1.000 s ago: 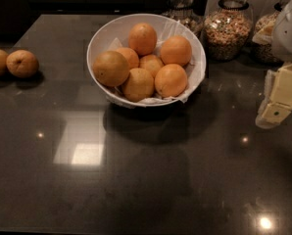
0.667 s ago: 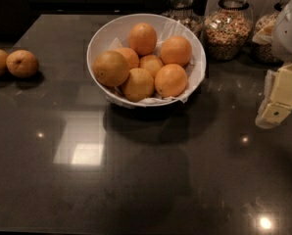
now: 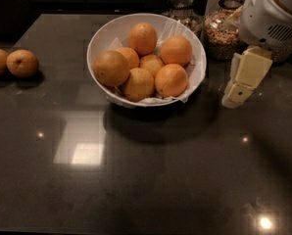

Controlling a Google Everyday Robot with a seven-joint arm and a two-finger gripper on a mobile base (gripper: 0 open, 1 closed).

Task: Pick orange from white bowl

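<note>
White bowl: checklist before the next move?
1. Oranges in white bowl: ok, several piled up.
2. Top orange uncovered: ok.
3. Tool over the bowl: not ok, it hangs right of the rim.
4. Tool's clearance from jar behind it: cannot tell.
5. Two loose oranges far left on table, out of the way: ok.
</note>
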